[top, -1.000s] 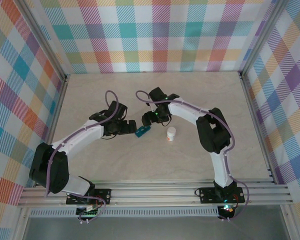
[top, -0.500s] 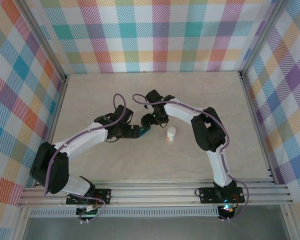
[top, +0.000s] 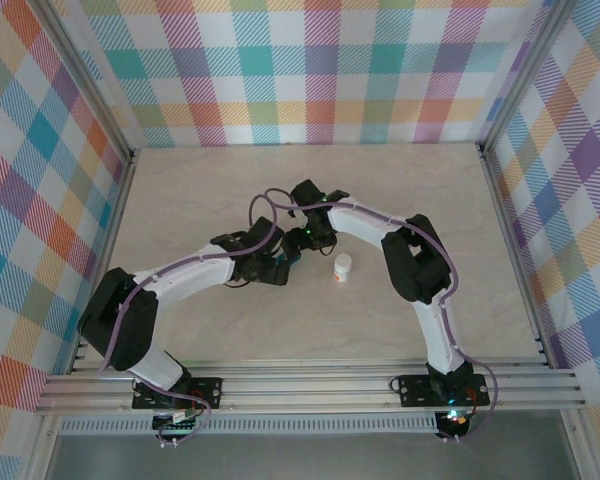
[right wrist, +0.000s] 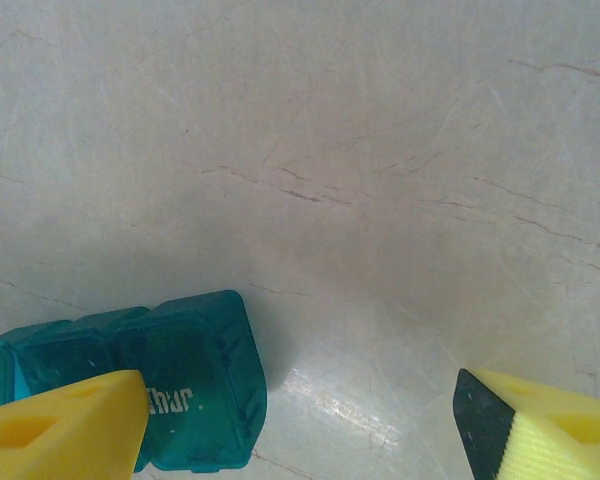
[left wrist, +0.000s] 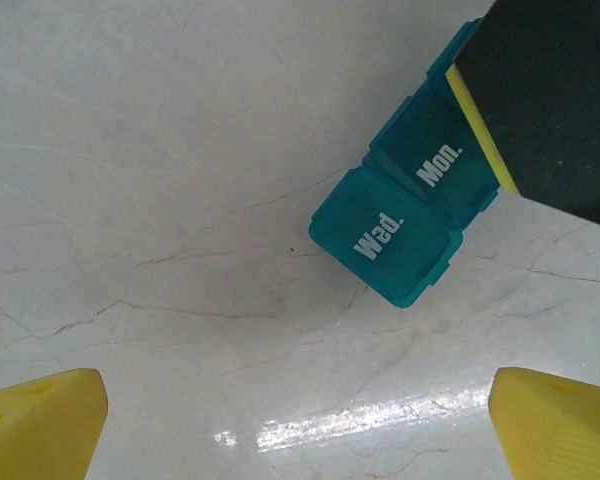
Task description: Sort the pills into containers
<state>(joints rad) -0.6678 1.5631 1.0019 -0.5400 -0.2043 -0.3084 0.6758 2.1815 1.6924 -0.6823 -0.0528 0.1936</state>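
The containers (left wrist: 410,222) are a teal strip of joined square compartments with shut lids marked "Wed." and "Mon.", lying on the marble table. In the top view the containers (top: 288,258) lie between the two grippers. My left gripper (left wrist: 300,432) is open, its yellow fingertips (left wrist: 40,425) wide apart over bare table just short of the strip. My right gripper (right wrist: 300,430) is open too. One of its fingers (right wrist: 65,425) overlaps the end compartment of the containers (right wrist: 195,385), marked "Thur"; the other stands clear. That right finger (left wrist: 550,95) covers the strip's far end. The pills are out of view.
A small white bottle (top: 343,267) with an orange mark stands upright just right of the strip, close to the right forearm. The left gripper (top: 271,268) and right gripper (top: 302,240) nearly meet mid-table. Checkered walls close off three sides.
My left arm has swung right, bringing its gripper up to the strip's near end. The right gripper has stayed over the strip's far end. The bottle has stayed put.
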